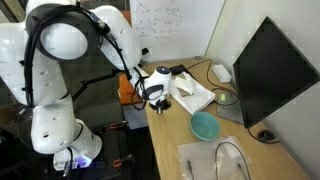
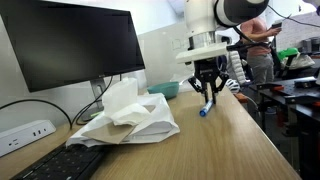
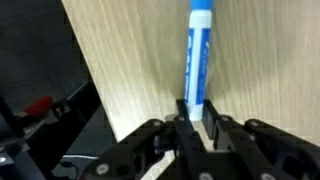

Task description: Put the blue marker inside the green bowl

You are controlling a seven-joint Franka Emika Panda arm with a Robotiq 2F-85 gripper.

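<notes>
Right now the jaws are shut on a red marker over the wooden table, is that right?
Not quite: the marker is blue, not red, as the wrist view shows. The rest holds: the jaws are shut on it over the wooden table.

A crumpled white cloth [image 2: 128,115] lies on the wooden desk [image 2: 235,145] before a dark monitor [image 2: 70,45], near a keyboard [image 2: 60,165].
</notes>
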